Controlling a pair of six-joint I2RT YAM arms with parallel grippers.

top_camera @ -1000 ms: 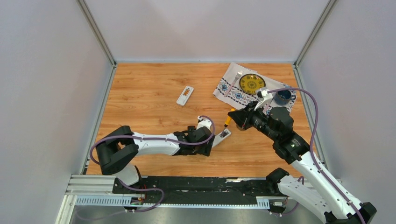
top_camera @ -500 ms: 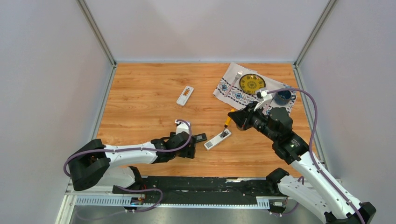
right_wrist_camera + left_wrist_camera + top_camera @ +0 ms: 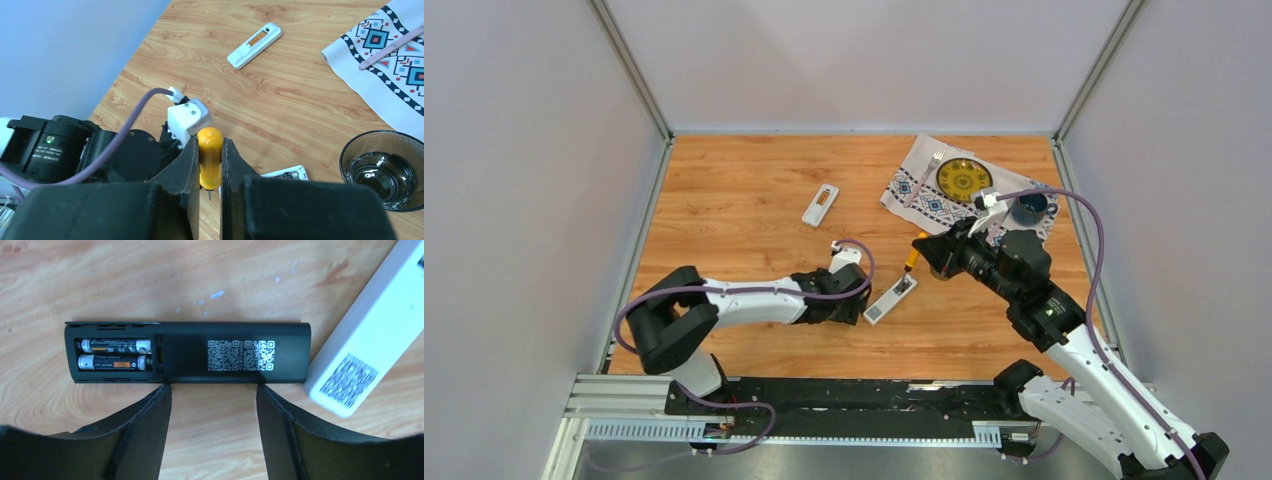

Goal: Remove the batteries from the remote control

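Batteries in black remote; white remote beside. Left hand agape, empty; right hand clamps screwdriver.

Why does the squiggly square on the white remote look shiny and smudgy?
Left wrist view: light glares off the code sticker on the white remote, washing it out, while the batteries look sharper; the left end effector, close to the lens, is dark and soft. Right wrist view: the glass bowl glints.

Two batteries showing in the black remote, both dark. One black remote, two white remotes. One each: screwdriver, cloth, plate, fork, bowl.
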